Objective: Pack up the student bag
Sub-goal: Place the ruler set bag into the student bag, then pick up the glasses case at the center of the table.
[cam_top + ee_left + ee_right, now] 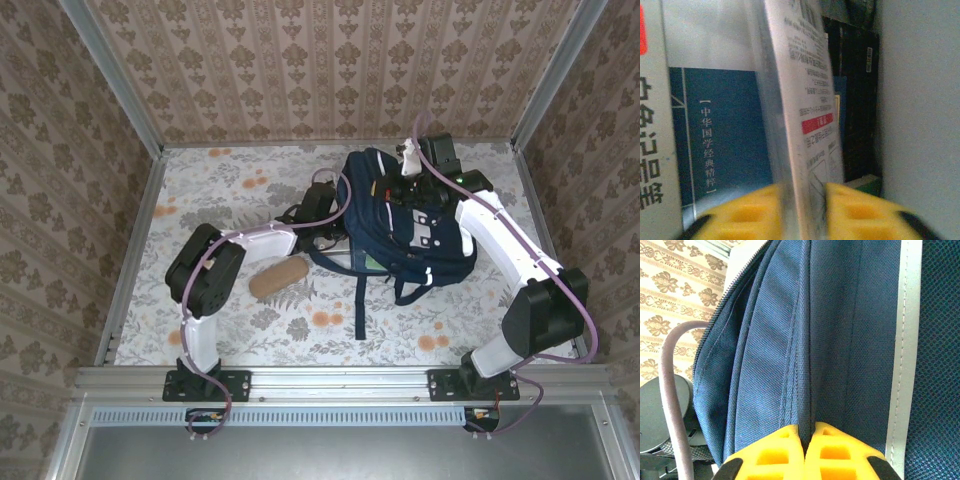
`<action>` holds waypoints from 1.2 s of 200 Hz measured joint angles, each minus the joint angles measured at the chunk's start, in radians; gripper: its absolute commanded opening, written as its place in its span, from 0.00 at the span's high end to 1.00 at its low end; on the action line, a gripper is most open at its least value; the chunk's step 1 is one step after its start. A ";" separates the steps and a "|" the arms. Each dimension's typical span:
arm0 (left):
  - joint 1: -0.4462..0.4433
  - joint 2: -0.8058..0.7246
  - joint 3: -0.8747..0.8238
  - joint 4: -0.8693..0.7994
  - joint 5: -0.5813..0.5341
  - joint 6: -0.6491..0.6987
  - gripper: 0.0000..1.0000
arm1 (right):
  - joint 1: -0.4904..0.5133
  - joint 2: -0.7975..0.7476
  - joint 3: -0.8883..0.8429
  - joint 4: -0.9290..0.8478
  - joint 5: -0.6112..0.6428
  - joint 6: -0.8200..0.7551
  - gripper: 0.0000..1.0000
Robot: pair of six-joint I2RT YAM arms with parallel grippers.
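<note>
I've got the student bag (pixel 425 240) upper centre-right in the overhead view on the floral table (pixel 210 175). My right gripper (pixel 809 434) is at its top end, yellow fingers pressed together and pinching a ridge of navy fabric. My left gripper (pixel 802 195) is at the bag's left side, its fingers flanking a thin white package (pixel 807 100) at bottom centre of the wrist view, and I can't tell if they grip it. The blue book (pixel 725 145) at left is cropped and blurry, and the brown oblong item (pixel 278 278) left of the bag is too small to identify.
</note>
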 measured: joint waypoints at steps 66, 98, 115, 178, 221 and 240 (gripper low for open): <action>0.022 -0.160 0.000 -0.258 -0.098 0.121 0.17 | -0.010 0.000 0.000 0.008 -0.025 0.007 1.00; 0.055 -0.307 -0.024 -0.399 -0.154 0.201 0.17 | -0.010 0.002 0.000 0.009 -0.031 0.011 1.00; 0.074 -0.383 -0.060 -0.470 -0.169 0.261 0.17 | -0.010 0.005 0.000 0.011 -0.031 0.014 1.00; 0.134 -0.484 -0.191 -0.783 -0.213 0.525 0.09 | -0.002 0.006 -0.004 0.013 -0.032 0.014 1.00; 0.130 -0.475 -0.218 -0.895 -0.224 0.651 0.06 | 0.004 0.006 -0.013 0.021 -0.032 0.015 1.00; 0.121 -0.438 -0.212 -0.922 -0.272 0.695 0.04 | 0.005 0.006 -0.013 0.021 -0.032 0.016 1.00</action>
